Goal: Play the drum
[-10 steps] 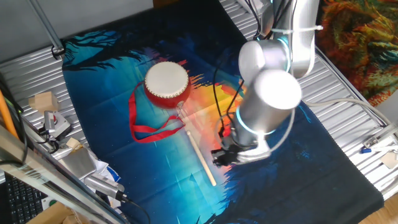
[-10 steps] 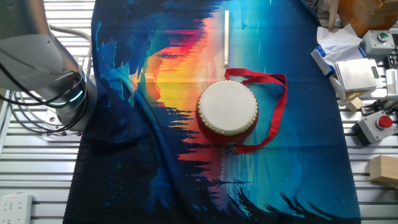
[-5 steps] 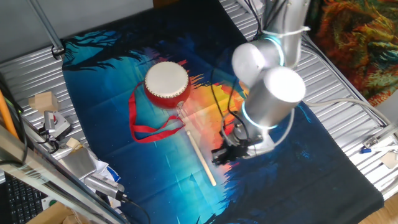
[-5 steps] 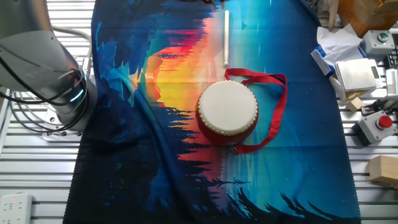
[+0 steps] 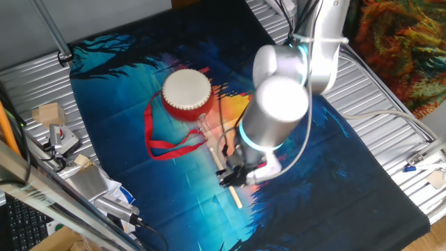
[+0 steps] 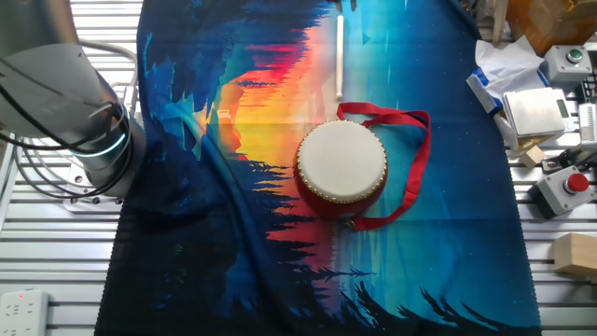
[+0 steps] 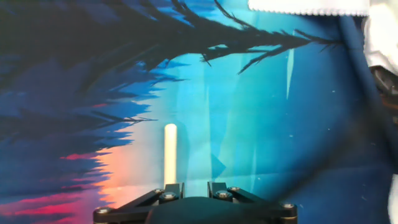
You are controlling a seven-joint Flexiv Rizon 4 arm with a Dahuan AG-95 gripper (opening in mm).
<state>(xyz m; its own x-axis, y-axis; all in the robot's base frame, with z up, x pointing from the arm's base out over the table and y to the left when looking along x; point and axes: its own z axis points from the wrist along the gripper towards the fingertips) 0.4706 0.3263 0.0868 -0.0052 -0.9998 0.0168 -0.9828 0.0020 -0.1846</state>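
Note:
The drum [image 5: 187, 93] has a cream skin and red sides and stands on the printed cloth; it also shows in the other fixed view [image 6: 341, 164]. Its red ribbon [image 5: 159, 148] loops beside it. A thin pale wooden stick [image 5: 211, 148] lies apart from the drum, pointing away from it. My gripper [image 5: 233, 180] hangs low over the stick's far end. In the hand view the gripper [image 7: 194, 188] is nearly closed and empty. The stick's end [image 7: 170, 152] runs under the left finger [image 7: 172, 189], not between the jaws.
The blue and orange cloth [image 6: 233, 233] covers the metal table. Wooden blocks [image 5: 49, 113], a grey box [image 6: 536, 112] and a red push-button box [image 6: 564, 191] sit off the cloth's side. The arm's base [image 6: 79, 121] stands at the other side.
The arm has swung left towards the stick, so the gripper now sits over the stick's far end. The drum, ribbon and stick have not moved.

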